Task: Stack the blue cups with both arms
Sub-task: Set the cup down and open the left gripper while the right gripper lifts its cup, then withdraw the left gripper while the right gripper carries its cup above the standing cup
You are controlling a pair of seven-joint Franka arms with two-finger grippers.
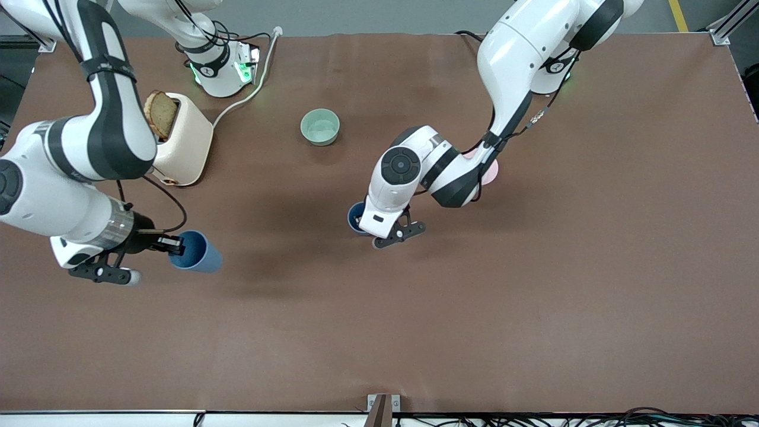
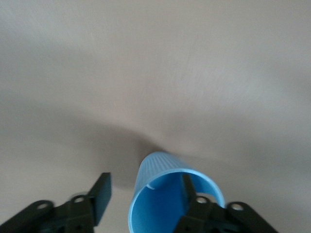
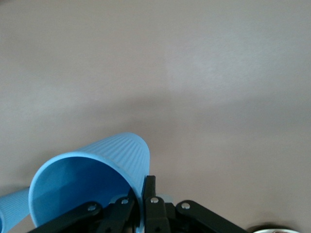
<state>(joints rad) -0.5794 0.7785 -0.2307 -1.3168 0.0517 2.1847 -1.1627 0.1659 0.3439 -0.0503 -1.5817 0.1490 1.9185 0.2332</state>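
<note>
R gripper (image 1: 169,242) pinched on rim of blue cup (image 1: 195,251), which we see tilted, lifted over table (image 1: 533,308) at right arm's end | L gripper (image 1: 388,228) wide open, straddling wall of second blue cup (image 2: 167,194) standing on table, one finger (image 2: 192,196) inside, one outside | we see pink bowl (image 1: 489,172) under L arm.

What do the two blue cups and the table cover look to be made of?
The blue cup pinched at its rim by the right gripper looks like thin matte plastic: fine vertical ribs, no gloss. The blue cup that the left gripper straddles, fingers open, looks the same. The table cover seems matte brown cloth or felt, faintly creased.
</note>
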